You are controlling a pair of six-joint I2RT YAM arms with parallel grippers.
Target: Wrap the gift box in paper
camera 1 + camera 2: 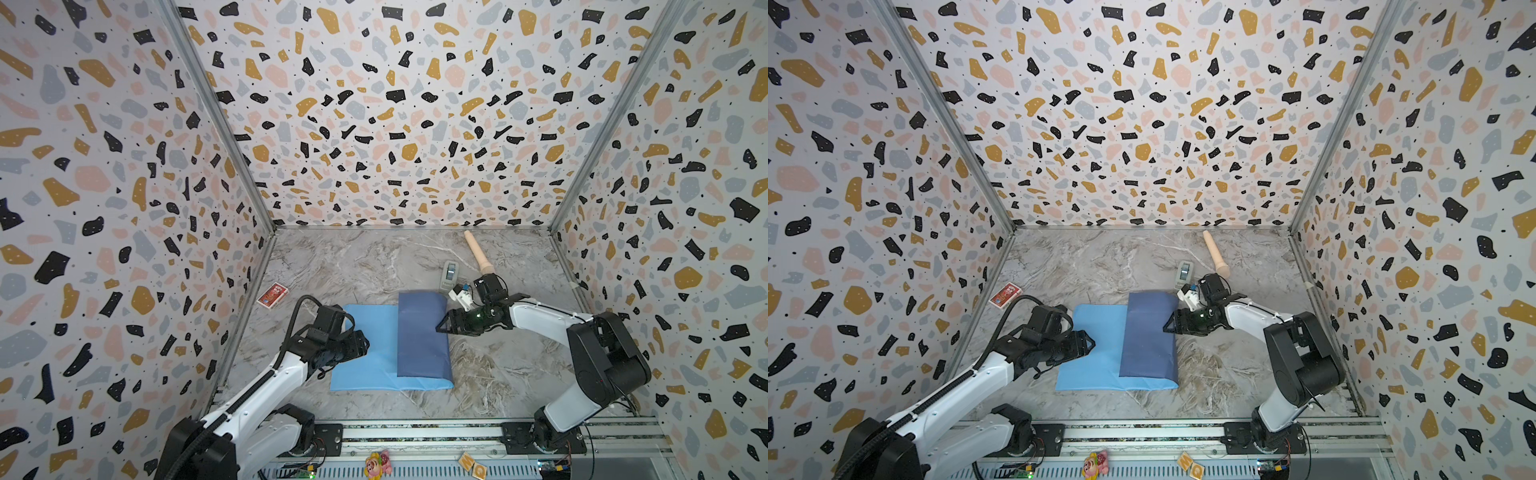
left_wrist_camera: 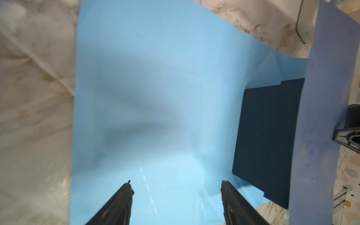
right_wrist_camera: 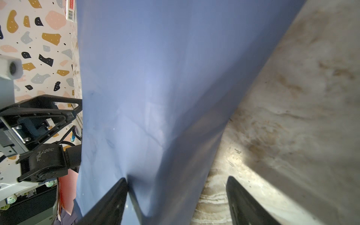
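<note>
We list: dark navy matte cardboard gift box point(image 2: 266, 136), part-hidden beneath folded flap of thin sky-blue paper sheet point(image 1: 365, 353); left gripper point(image 2: 176, 187) and right gripper point(image 3: 177, 179) either side of box, jaws apart, empty; unpinned flap may spring back

The large thin blue paper point(image 2: 155, 97) was smooth. Its sky-blue face carried a slight sheen with fine bright streaks, and its darker blue face was matt and faintly smudged. The squarish dark navy gift box point(image 2: 266, 136) looked like matt, fine-grained cardboard. The grey marble-patterned tabletop point(image 1: 374, 257) showed a soft gloss. The pale tapered rod point(image 1: 477, 252) looked like bare wood. On the left gripper point(image 2: 176, 183), the black fingers point(image 2: 235, 204) looked like ribbed plastic, one tip chipped.
</note>
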